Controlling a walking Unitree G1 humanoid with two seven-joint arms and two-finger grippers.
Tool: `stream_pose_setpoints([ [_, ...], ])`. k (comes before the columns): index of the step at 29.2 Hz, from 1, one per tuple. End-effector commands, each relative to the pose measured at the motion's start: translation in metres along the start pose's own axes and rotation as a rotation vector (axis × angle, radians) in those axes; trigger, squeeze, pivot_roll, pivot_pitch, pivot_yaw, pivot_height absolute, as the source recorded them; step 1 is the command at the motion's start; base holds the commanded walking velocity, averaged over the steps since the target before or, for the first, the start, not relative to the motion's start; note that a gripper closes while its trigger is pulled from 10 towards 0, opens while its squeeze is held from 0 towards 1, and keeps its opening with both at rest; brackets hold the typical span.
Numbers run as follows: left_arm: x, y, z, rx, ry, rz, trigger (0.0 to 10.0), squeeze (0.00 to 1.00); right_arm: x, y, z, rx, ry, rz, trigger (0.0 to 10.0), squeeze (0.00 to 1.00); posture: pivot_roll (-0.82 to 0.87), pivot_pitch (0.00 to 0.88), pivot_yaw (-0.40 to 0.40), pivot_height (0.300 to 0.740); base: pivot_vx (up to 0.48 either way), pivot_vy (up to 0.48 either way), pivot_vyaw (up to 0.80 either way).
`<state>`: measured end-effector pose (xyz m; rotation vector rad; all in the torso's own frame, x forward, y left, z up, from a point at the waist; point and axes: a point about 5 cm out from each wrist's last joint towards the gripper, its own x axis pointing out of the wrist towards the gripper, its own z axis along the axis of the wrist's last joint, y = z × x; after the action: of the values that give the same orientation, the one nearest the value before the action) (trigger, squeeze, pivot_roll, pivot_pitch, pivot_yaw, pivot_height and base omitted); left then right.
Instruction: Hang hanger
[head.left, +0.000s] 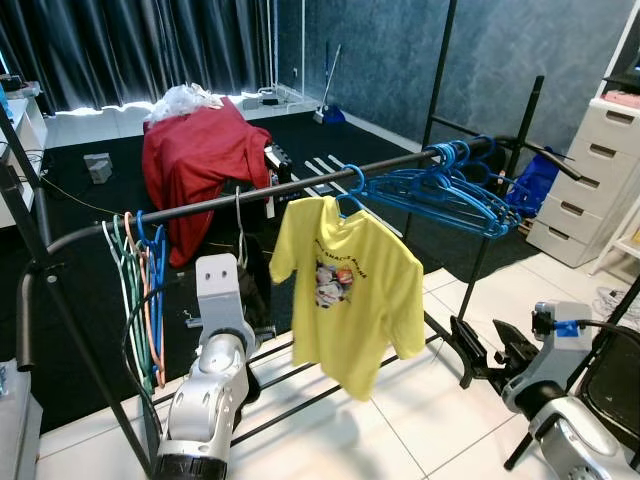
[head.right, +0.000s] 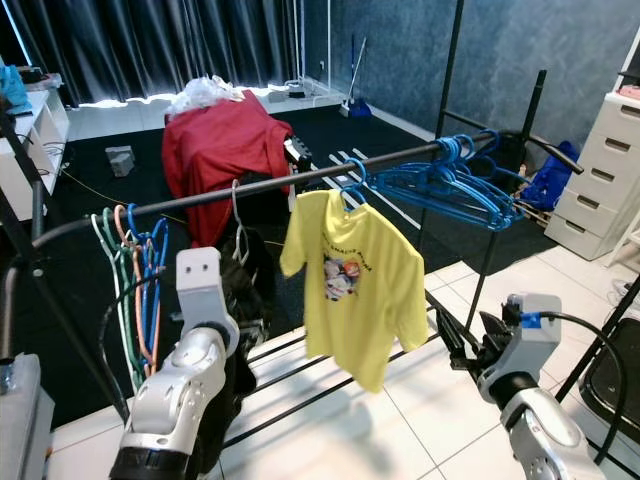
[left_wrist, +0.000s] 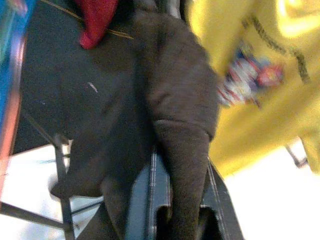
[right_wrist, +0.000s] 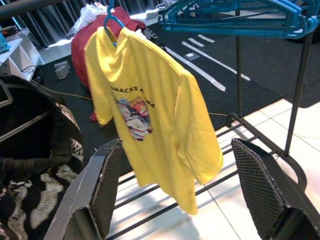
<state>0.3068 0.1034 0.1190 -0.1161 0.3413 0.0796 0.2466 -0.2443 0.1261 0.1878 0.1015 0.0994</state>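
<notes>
Head cameras look down and forward at the rail (head.left: 300, 190); both wrist cameras sit close, sharing the yellow shirt (right_wrist: 150, 125)

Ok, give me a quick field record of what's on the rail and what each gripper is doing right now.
rail: black clothes rail running across the view
on rail, left end: bunch of empty coloured hangers
on rail, middle: yellow T-shirt on a blue hanger, already hung
on rail, right end: cluster of empty blue hangers
dark garment: hangs from a pale hanger behind the left arm
left gripper: shut on dark garment
right gripper: open, empty, low beside the yellow T-shirt
background: red cloth draped over something
</notes>
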Motion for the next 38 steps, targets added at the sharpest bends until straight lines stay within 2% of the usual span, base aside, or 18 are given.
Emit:
stream_pose_setpoints([
  [1,-0.005,-0.014,-0.023,0.025,0.105,-0.069,10.0,1.0,-0.001,0.0,0.0,-0.004,0.006,-0.002,10.0,0.0,-0.16,0.0,-0.005,0.74,0.0,0.0,0.0],
  [5,-0.011,-0.023,-0.034,0.093,0.198,-0.169,10.0,1.0,-0.001,0.0,0.0,-0.002,0.006,-0.004,10.0,0.0,-0.16,0.0,-0.001,0.74,0.0,0.0,0.0],
  [8,-0.014,-0.024,-0.03,0.138,0.165,-0.221,10.0,1.0,-0.001,0.0,0.0,0.001,0.005,-0.003,10.0,0.0,-0.16,0.0,0.0,0.74,0.0,0.0,0.0],
  [10,-0.016,-0.025,-0.024,0.183,0.113,-0.269,10.0,1.0,-0.001,0.001,0.0,0.004,0.004,-0.002,10.0,0.0,-0.16,0.0,0.0,0.74,0.0,0.0,0.0],
  [12,-0.021,-0.02,-0.006,0.256,-0.041,-0.329,10.0,1.0,-0.001,0.001,0.0,0.005,0.005,0.0,10.0,0.0,-0.16,0.0,0.0,0.74,0.0,0.0,0.0],
  [13,-0.024,-0.014,0.001,0.279,-0.106,-0.328,10.0,1.0,-0.001,0.001,0.0,0.006,0.005,0.001,10.0,0.0,-0.16,0.0,0.0,0.74,0.0,0.0,0.0],
  [15,-0.025,-0.01,0.005,0.293,-0.146,-0.325,10.0,1.0,0.0,0.001,0.0,0.006,0.005,0.001,10.0,0.0,-0.16,0.0,0.0,0.74,0.0,0.0,0.0],
  [16,-0.028,0.002,0.011,0.289,-0.191,-0.284,10.0,1.0,0.0,0.001,0.001,0.006,0.004,0.003,10.0,0.0,-0.14,0.0,-0.005,0.74,0.0,0.0,0.0],
  [17,-0.03,0.014,0.016,0.297,-0.232,-0.238,10.0,0.0,0.001,0.0,0.002,0.005,0.003,0.004,10.0,0.0,-0.14,0.0,-0.005,0.74,0.0,0.0,0.0],
  [20,-0.038,0.032,0.019,0.264,-0.288,-0.179,10.0,0.0,0.003,-0.003,0.004,-0.004,-0.002,-0.001,10.0,0.0,-0.12,0.0,-0.003,0.74,0.0,0.0,0.0],
  [23,-0.057,0.047,0.008,0.146,-0.269,-0.162,10.0,0.0,0.003,-0.005,0.006,-0.024,-0.007,-0.009,10.0,0.0,-0.09,0.0,0.006,0.74,0.0,0.0,0.0],
  [25,-0.057,0.047,0.008,0.146,-0.269,-0.162,10.0,0.0,0.003,-0.005,0.006,-0.024,-0.007,-0.009,10.0,0.0,-0.09,0.0,0.006,0.74,0.0,0.0,0.0],
  [27,-0.073,0.049,-0.004,0.083,-0.235,-0.173,10.0,0.0,-0.001,-0.002,0.005,-0.021,-0.002,0.009,10.0,0.0,-0.06,0.0,-0.003,0.74,0.0,0.0,0.0],
  [30,-0.079,0.049,-0.008,0.077,-0.232,-0.177,10.0,0.0,-0.004,0.003,0.004,-0.018,0.001,0.026,10.0,0.0,-0.04,0.0,-0.011,0.74,0.0,0.0,0.0],
  [31,-0.079,0.049,-0.008,0.077,-0.232,-0.177,10.0,0.0,-0.004,0.003,0.004,-0.018,0.001,0.026,10.0,0.0,-0.04,0.0,-0.011,0.74,0.0,0.0,0.0],
  [33,-0.077,0.051,-0.004,0.086,-0.275,-0.174,10.0,0.0,-0.018,0.028,-0.003,0.017,0.02,0.095,10.0,0.0,-0.03,0.0,-0.027,0.74,0.0,0.0,0.0],
  [36,-0.072,0.052,0.001,0.099,-0.302,-0.182,10.0,0.0,-0.023,0.04,-0.006,0.03,0.022,0.127,10.0,0.0,-0.04,0.0,-0.019,0.74,0.0,0.0,0.0],
  [38,-0.071,0.052,0.001,0.104,-0.306,-0.196,10.0,0.0,-0.018,0.037,-0.004,0.057,0.002,0.114,10.0,0.0,-0.02,0.0,-0.022,0.74,0.0,0.0,0.0],
])
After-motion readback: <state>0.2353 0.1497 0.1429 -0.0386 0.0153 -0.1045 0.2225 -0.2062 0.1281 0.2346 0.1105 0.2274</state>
